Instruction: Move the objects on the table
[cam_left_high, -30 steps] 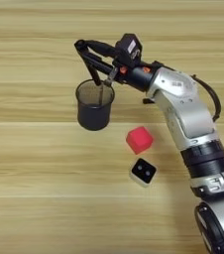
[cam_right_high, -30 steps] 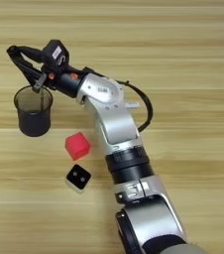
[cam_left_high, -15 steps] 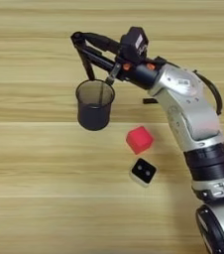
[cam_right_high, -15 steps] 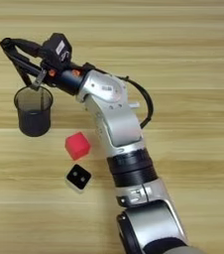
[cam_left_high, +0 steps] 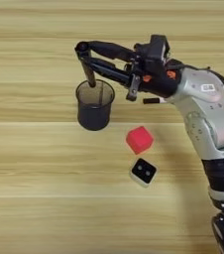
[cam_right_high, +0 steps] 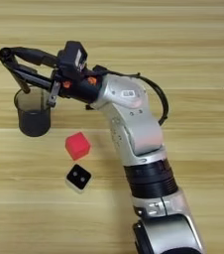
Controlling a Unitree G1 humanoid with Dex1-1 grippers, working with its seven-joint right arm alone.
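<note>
The dark mesh pen cup (cam_left_high: pixel 94 113) stands upright on the wooden table (cam_left_high: pixel 34 198), left of centre. My right gripper (cam_left_high: pixel 82 49) reaches in from the right and hovers above the cup's far-left rim. It is shut on the top of the thick black marker (cam_left_high: pixel 88 74), which hangs nearly upright with its lower end at the cup's mouth. A thin pale pen (cam_left_high: pixel 100 93) leans inside the cup. The small red cube (cam_left_high: pixel 139 139) lies on the table to the cup's lower right, apart from it. In the right eye view the gripper (cam_right_high: pixel 5 53) holds the marker (cam_right_high: pixel 19 78) over the cup (cam_right_high: pixel 33 119).
A small white block with a black top face (cam_left_high: pixel 143 171) lies just below the red cube (cam_right_high: pixel 78 145). My silver forearm (cam_left_high: pixel 203 106) arches over the right side of the table.
The gripper with the marker rose a little and moved sideways; the marker's lower end now sits at the cup's mouth. Cup, cube and block have not moved.
</note>
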